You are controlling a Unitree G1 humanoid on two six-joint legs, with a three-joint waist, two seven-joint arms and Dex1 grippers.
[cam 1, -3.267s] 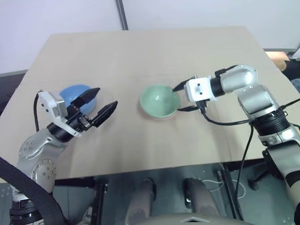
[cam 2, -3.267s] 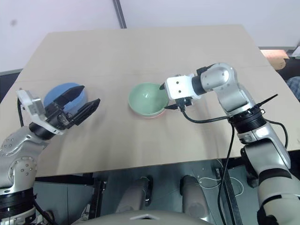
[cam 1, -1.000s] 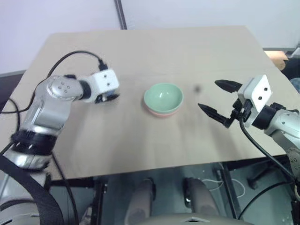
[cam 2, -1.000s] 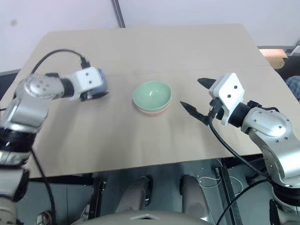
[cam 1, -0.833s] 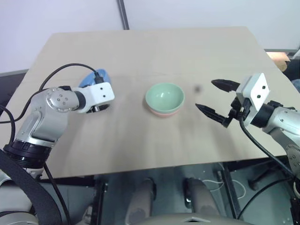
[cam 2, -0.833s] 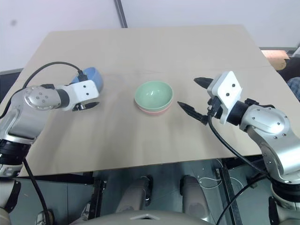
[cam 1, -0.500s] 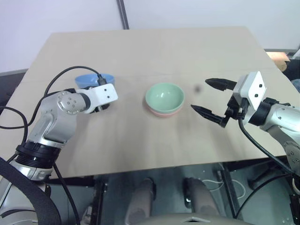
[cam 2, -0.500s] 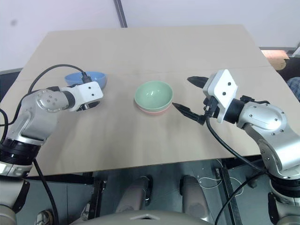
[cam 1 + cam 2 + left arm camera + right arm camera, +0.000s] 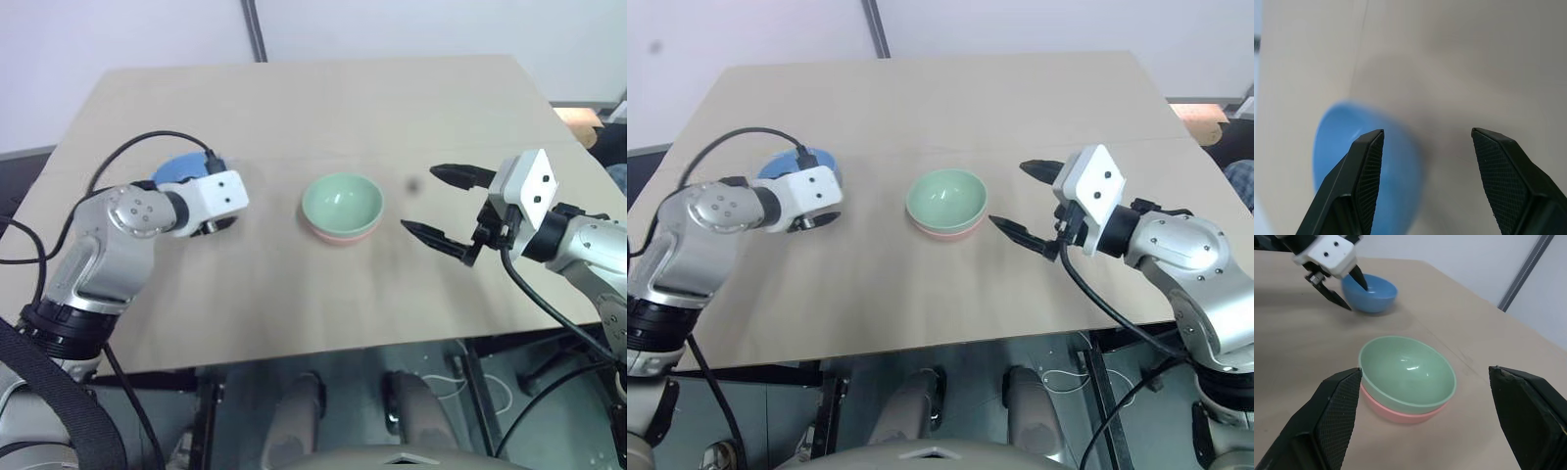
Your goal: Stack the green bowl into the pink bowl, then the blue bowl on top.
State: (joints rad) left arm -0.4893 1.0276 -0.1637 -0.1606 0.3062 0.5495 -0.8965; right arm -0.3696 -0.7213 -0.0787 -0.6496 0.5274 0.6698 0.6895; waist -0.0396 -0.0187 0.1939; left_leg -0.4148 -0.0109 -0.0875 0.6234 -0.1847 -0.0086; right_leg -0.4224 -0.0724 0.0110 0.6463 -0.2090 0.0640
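The green bowl [image 9: 341,201] sits nested in the pink bowl [image 9: 338,234] at the middle of the table; just a pink band shows under it. To its left stands the blue bowl [image 9: 179,168], partly hidden behind my left wrist. My left gripper [image 9: 1354,296] is open and straddles the blue bowl's near wall, one finger over the rim and the other outside. In the left wrist view the blue bowl [image 9: 1366,171] lies by one finger. My right gripper [image 9: 419,199] hovers open to the right of the stacked bowls, pointing at them without touching.
The light wooden table [image 9: 294,108] stretches well beyond the bowls toward the far edge, where a dark pole [image 9: 255,29] rises. My left arm's black cable [image 9: 147,142] loops above the table near the blue bowl.
The blue bowl was partly hidden behind my left gripper earlier; it now shows behind the wrist, which has tipped downward. The right gripper has risen and opened wider.
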